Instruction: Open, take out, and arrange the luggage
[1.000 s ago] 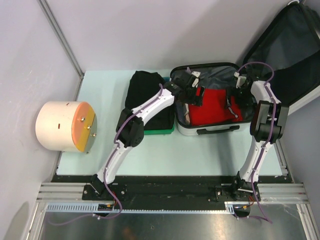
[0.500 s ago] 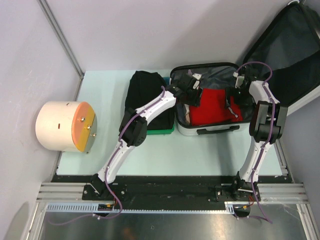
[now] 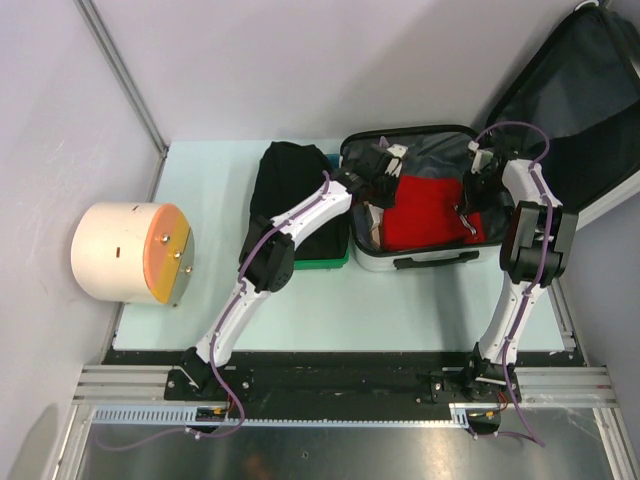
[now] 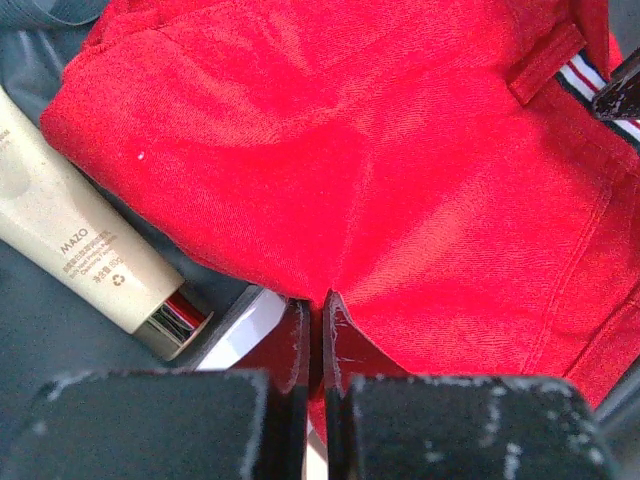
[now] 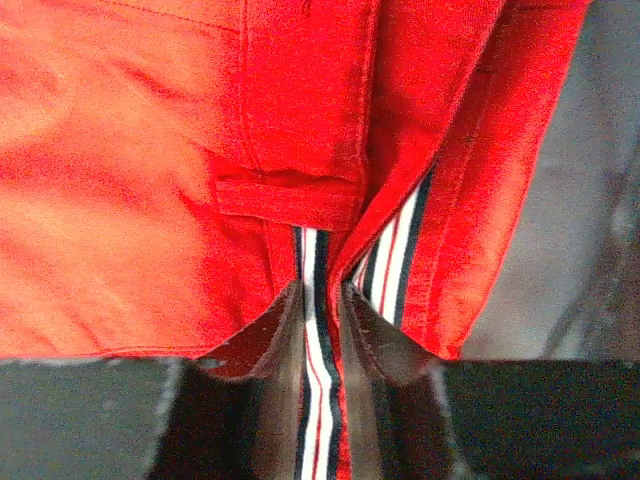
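The luggage [image 3: 372, 258] lies open at the far right of the table, its lid [image 3: 580, 100] leaning back against the right wall. A red garment [image 3: 425, 215] rests on the dark lining inside.

Both arms reach into the shell at much the same spots as a second ago, but the jaws that then stood spread over the cloth have since closed. The left gripper [image 4: 312, 305] has its fingers nearly touching, pinching the garment's left edge just beside a cream tube [image 4: 80, 270]. The right gripper [image 5: 320, 295] is clamped on the garment's right side, where a striped band [image 5: 318, 380] runs between its fingers.

A green tray [image 3: 320, 262] holding black cloth [image 3: 290, 180] sits touching the luggage on its left. A cream cylinder [image 3: 115, 250] lies well apart at the left edge.
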